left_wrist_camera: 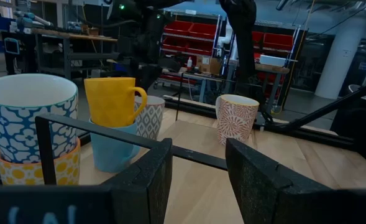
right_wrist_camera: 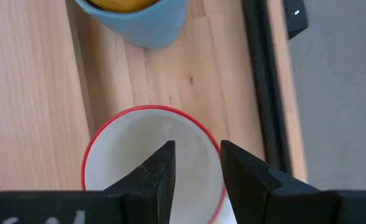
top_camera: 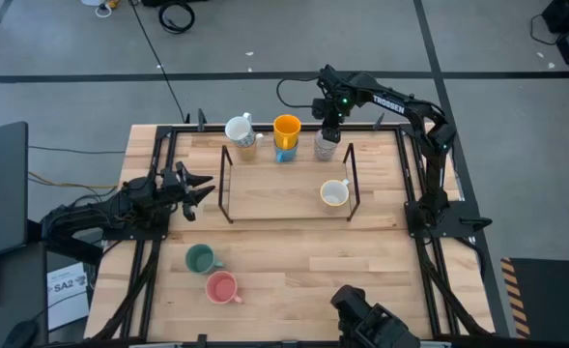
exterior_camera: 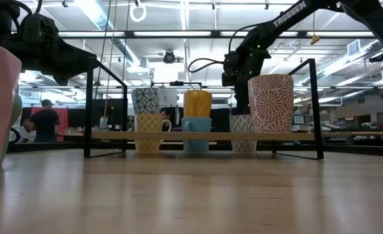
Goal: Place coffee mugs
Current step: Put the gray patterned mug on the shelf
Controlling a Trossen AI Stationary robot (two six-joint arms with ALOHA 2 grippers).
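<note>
Right gripper (right_wrist_camera: 195, 177) sits over the red-rimmed mug (right_wrist_camera: 117, 155) at the far right of the rack (top_camera: 353, 179), fingers open above its rim. To its left, orange mug (top_camera: 286, 128) stacked in blue mug (left_wrist_camera: 111, 146). Left gripper (top_camera: 199, 188) spread, empty, at rack's left end. Green mug (top_camera: 201, 258) and pink mug (top_camera: 222, 287) near.

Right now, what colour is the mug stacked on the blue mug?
Orange-yellow mug, seen best in the left wrist view, sitting in the blue mug.
</note>
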